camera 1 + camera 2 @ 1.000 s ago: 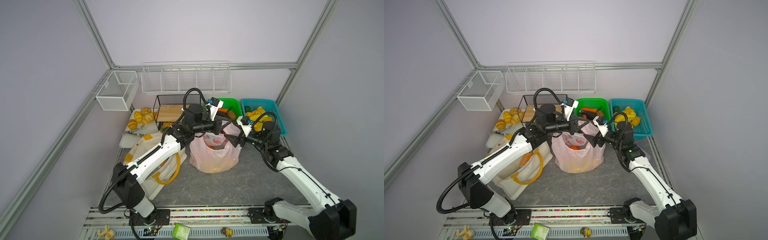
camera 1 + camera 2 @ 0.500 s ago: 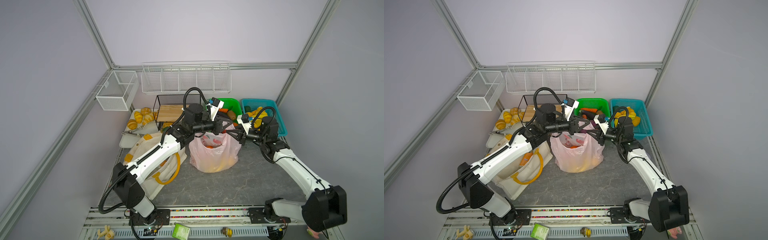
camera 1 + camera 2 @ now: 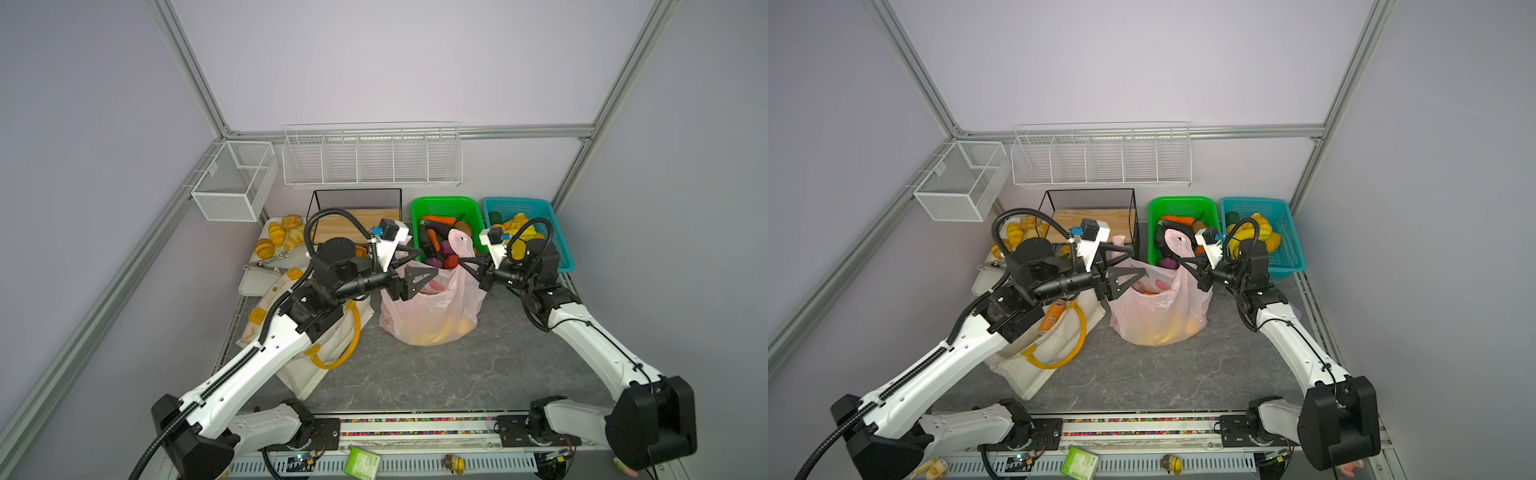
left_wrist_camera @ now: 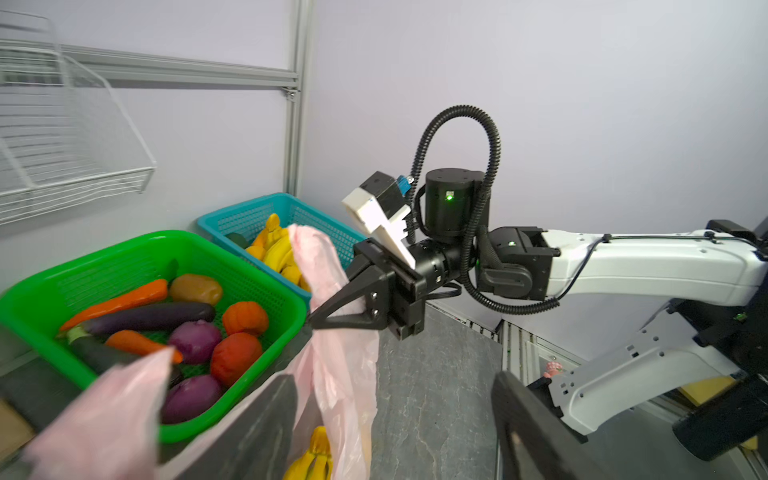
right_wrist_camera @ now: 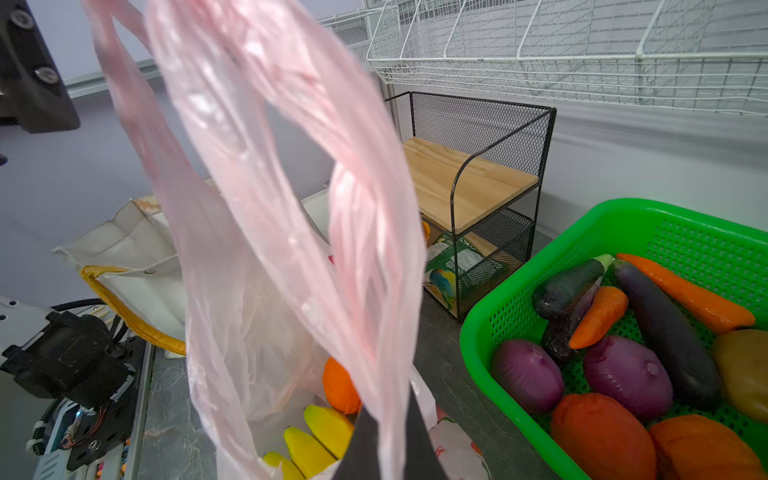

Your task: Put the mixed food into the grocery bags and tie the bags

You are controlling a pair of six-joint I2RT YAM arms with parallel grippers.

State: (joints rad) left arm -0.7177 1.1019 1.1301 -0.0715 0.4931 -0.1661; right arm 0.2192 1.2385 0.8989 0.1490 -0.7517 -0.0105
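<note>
In both top views, mid-frame, the pink bag (image 3: pixel 432 316) stands between the arms; the right gripper (image 3: pixel 460 262) pinches its raised handle (image 3: pixel 462 243); the left gripper (image 3: pixel 1139 262) gapes empty, the free handle (image 3: pixel 1119 241) just beside it; left wrist view, that handle hangs outside the spread fingers (image 4: pixel 266 424); right wrist view, plastic clamped.

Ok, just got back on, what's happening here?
The right hand is shut on one handle loop of the thin translucent pink plastic bag, holding it up. The left hand is open at the bag's mouth, gripping nothing; the other handle loop hangs loose beside it. The bag stands untied on the grey table with yellow and orange toy fruit inside. The cream canvas tote with yellow handles lies slumped alongside, an orange soda can at its mouth.
</note>
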